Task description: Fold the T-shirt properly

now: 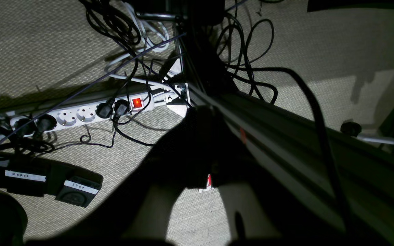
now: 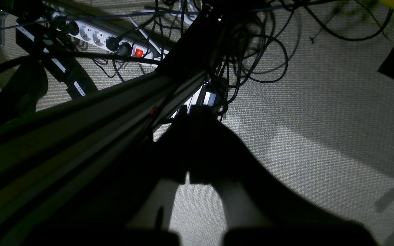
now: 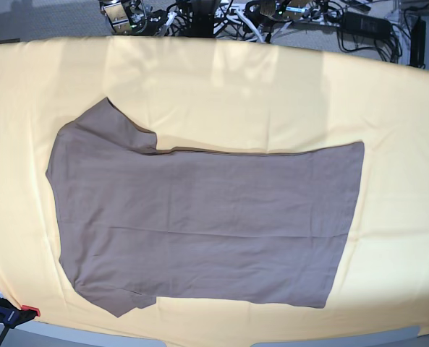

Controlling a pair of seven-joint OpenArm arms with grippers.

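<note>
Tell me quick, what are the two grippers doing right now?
Left gripper: shut, holding nothing.
Right gripper: shut, holding nothing.

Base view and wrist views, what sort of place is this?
Probably a robotics lab workbench: a plain taupe-brown T-shirt laid flat on a large yellow cloth, with a white power strip and tangled black cables on carpet below.

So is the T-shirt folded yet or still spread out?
Spread out. In the base view the T-shirt lies flat in a single layer on the yellow cloth, both sleeves out at the left, a faint crease running lengthwise along the middle.
</note>
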